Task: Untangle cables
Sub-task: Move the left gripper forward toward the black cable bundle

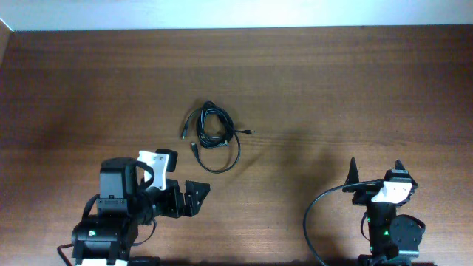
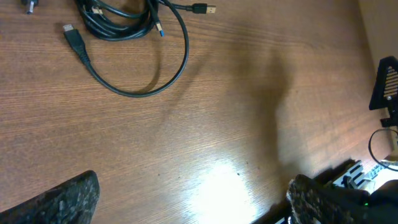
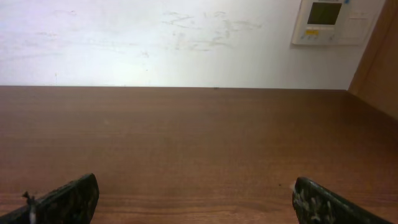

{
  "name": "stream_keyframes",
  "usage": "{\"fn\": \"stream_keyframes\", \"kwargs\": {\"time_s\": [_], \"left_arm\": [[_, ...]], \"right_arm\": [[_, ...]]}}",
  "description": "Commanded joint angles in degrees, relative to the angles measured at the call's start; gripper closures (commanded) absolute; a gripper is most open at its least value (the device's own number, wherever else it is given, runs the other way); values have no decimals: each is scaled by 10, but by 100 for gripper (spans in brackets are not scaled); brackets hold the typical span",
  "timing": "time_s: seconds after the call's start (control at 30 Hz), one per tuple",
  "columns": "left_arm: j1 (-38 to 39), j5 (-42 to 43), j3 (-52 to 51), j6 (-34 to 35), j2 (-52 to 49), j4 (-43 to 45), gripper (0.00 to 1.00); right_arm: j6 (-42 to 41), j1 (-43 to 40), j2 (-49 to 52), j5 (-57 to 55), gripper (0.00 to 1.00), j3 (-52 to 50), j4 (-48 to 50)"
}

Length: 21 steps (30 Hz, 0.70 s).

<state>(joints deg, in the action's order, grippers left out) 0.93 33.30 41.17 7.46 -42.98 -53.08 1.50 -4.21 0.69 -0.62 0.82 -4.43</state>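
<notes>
The cables [image 1: 213,134] lie as a small tangled black bundle on the wooden table, left of centre, with plug ends sticking out. In the left wrist view the cables [image 2: 124,37] fill the top left, with a loose loop and a USB plug pointing right. My left gripper [image 1: 196,198] is open and empty, raised at the front left, a little way short of the bundle; its fingertips show wide apart [image 2: 193,199]. My right gripper [image 1: 375,171] is open and empty at the front right, far from the cables, facing bare table [image 3: 196,199].
A thick black wire [image 1: 314,214] curves from the right arm base at the front edge. A white wall with a small control panel [image 3: 328,22] stands beyond the table's far edge. Wooden table [image 1: 332,89] surrounds the bundle.
</notes>
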Motion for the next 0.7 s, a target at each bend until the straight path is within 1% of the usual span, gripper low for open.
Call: {"fn": "stream_keyframes", "kwargs": {"time_s": [0.0,0.03,0.1,0.13,0.17,0.23,0.3,0.57,0.6,0.67], "left_arm": [[-2,-32,17,39,0,-14,1],[-2,-37,24,39,0,-25,1],[-2,-132,97,76,0,-94,1],[-2,-153,123,83,0,-115,0],[-2,-158,158,92,0,-147,0],[-2,-157,163,114,0,-164,0],[-2,-156,163,129,0,-166,1],[-2,-147,163,132,0,-166,1],[-2,-147,162,154,0,-166,1],[-2,-147,162,163,-3,-166,0]], "right_arm": [[-2,-4,-3,1,1,-5,-1],[-2,-4,-3,1,2,-5,-1],[-2,-4,-3,1,1,-5,-1],[-2,-4,-3,1,1,-5,-1],[-2,-4,-3,1,2,-5,-1],[-2,-4,-3,1,2,-5,-1],[-2,-4,-3,1,2,-5,-1],[-2,-4,-3,1,2,-5,-1],[-2,-4,-3,1,2,-5,-1],[-2,-4,-3,1,2,-5,-1]]}}
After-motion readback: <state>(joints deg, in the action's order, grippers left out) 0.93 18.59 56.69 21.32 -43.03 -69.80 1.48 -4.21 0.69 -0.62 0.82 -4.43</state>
